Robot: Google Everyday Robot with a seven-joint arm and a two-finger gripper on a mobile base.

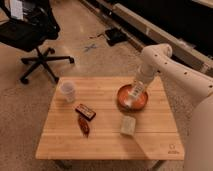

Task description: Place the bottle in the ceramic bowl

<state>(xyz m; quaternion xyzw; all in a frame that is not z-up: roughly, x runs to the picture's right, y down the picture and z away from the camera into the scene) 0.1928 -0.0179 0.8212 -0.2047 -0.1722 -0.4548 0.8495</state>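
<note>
The terracotta ceramic bowl (143,103) sits on the right half of the wooden table (105,146). The slim whitish bottle (132,97) with a pale label leans tilted inside the bowl, its lower end on the bowl's inside. My gripper (137,85) comes in from the right on the white arm and hangs just over the bowl at the bottle's upper end. I cannot tell whether it still touches the bottle.
A translucent white cup (68,91) stands at the table's left back. A dark bar (85,111), a red-brown packet (83,126) and a pale block (128,125) lie in front of the bowl. An office chair (30,35) stands on the floor at the far left.
</note>
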